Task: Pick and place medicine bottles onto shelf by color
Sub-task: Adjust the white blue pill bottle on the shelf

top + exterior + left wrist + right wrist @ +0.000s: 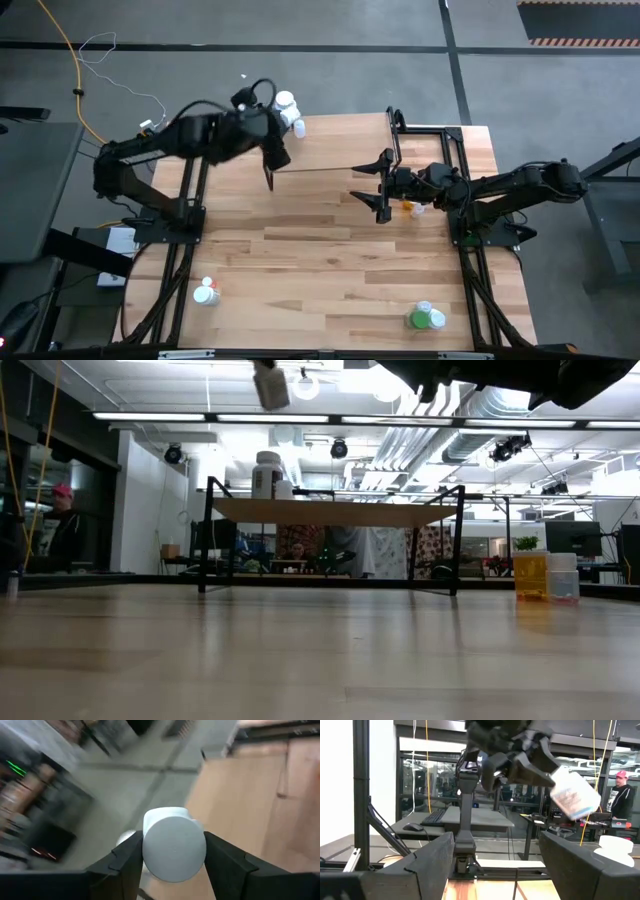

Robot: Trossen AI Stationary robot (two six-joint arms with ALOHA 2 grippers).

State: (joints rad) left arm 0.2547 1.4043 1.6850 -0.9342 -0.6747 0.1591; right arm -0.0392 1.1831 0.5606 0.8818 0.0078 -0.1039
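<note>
Your left gripper [172, 857] is up in the air over the far left part of the shelf [340, 142], and its two fingers [122, 862] are pressed against the sides of a white bottle [173, 851], so it has that bottle in a firm hold, jaws partly closed around it. From the right wrist view you can see the same white bottle [574, 793] tilted in that grip, well above the board. Below and beside it, at the shelf's far left corner, two more white bottles [290, 110] already stand close together; in the low view the taller one [266, 474] rises on the left end of the shelf with a shorter one just beside it. Your right gripper [378, 189] waits high at the shelf's right edge with its jaws spread wide and nothing between them. An orange bottle [411, 208] lies on the table below that gripper's wrist, and the low view shows it [530, 575] standing on the right next to a pale one [563, 576]. Near the front left of the table [330, 270] sit white-topped white bottles [206, 292]. Near the front right a green bottle [428, 318] rests with a white cap touching it. A person [622, 795] in a red cap stands in the room beyond.
</note>
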